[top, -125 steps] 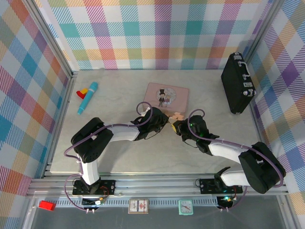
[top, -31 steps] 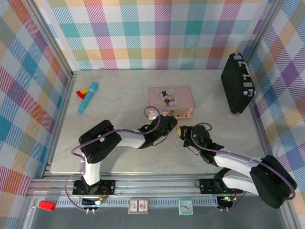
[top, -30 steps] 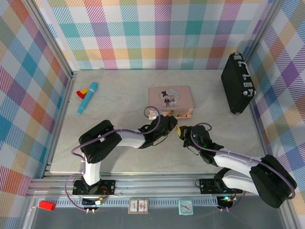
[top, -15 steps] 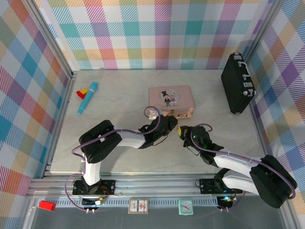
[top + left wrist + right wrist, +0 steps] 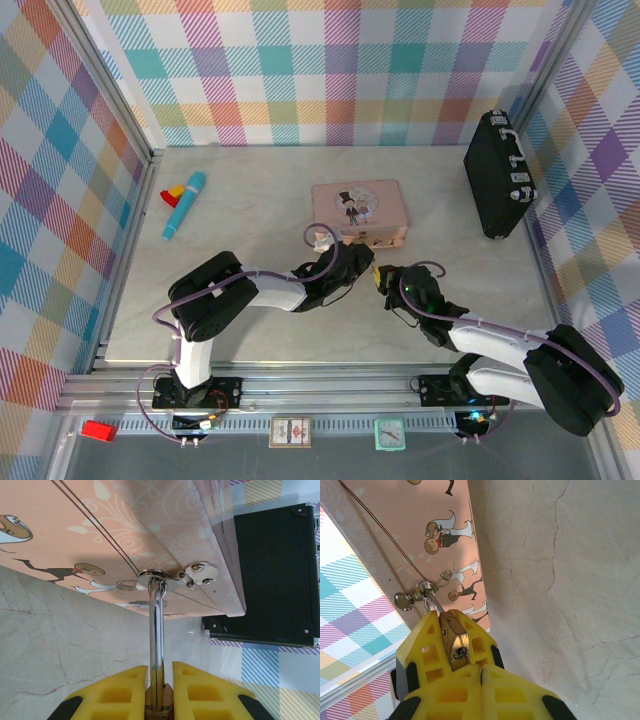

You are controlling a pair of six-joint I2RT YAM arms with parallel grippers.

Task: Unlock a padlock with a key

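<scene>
Pink tin (image 5: 358, 205) — padlock (image 5: 454, 636) on hasp (image 5: 199, 574)

Left tool (image 5: 160, 675) clamped on padlock (image 5: 454, 637), right tool (image 5: 481, 676) nose-to-nose with it, no gap between. Tin (image 5: 358, 205) blocked straight behind. Case (image 5: 495, 180) stood at far right wall, pen (image 5: 184, 205) and toy (image 5: 172, 189) far left. Surface (image 5: 240, 230) was open elsewhere.
</scene>
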